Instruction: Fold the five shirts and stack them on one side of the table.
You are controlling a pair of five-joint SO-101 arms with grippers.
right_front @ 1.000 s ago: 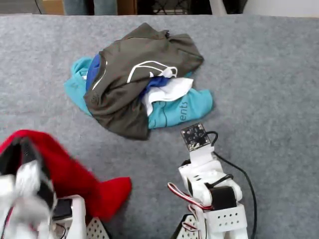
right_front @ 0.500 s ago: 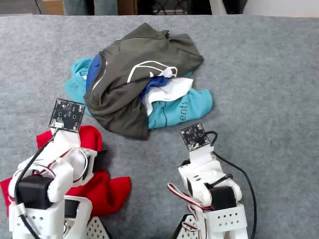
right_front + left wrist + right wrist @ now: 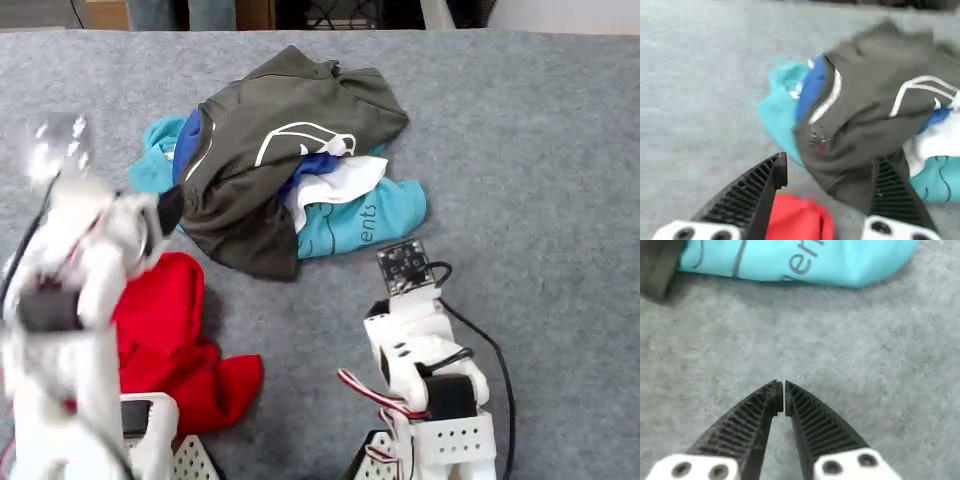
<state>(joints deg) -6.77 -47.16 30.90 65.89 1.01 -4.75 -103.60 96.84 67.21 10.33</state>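
In the high view five shirts are lying on the grey, felt-like desk. Four of them are making one crumpled pile around 12 o'clock. A dark grey shirt with thin white lines is covering the top of it. A teal shirt is spreading out below, at both sides. A blue shirt is peeking out at the pile's 9 o'clock edge. A white shirt is showing as a small fold between the dark and the teal cloth. The fifth, a red shirt, is lying bunched and apart at 7 o'clock, beside the blurred left arm. The white right arm is standing at 6 o'clock, near the teal shirt but not touching it.

In the left wrist view the left claw is standing wide open and is holding nothing. Its black ribbed fingers are framing the edge of the dark grey shirt. The soft red shirt is lying close under them.

In the right wrist view the right claw is nearly closed, with only a thin slit between the ribbed tips. It is gripping nothing and is pointing at the bare desk. The smooth teal shirt is lying just beyond it.
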